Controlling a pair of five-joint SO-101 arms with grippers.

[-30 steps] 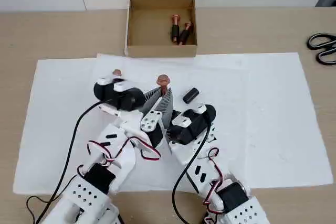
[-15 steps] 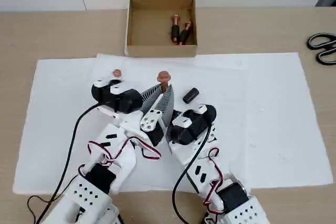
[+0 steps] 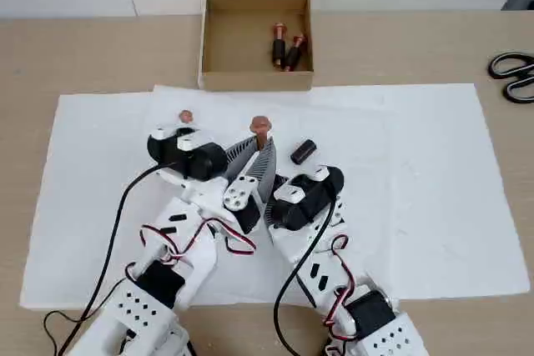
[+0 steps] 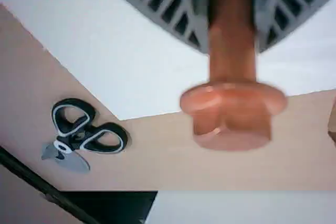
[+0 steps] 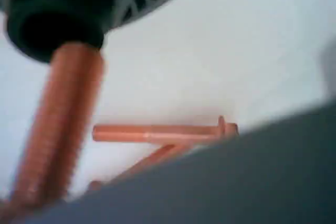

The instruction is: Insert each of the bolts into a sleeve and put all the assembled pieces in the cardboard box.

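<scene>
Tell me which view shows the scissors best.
The left wrist view: the scissors lie whole on the table, handles and blades both visible. The high view cuts them off at its right edge.

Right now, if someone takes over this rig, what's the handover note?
Left gripper: shut on a bolt, head outward.
Right gripper: shut on a sleeve, a threaded shank at its mouth.
Done: two assembled pieces in the cardboard box.
Left: finish this insertion, box it; then the spare sleeve and loose bolts on the paper.
</scene>
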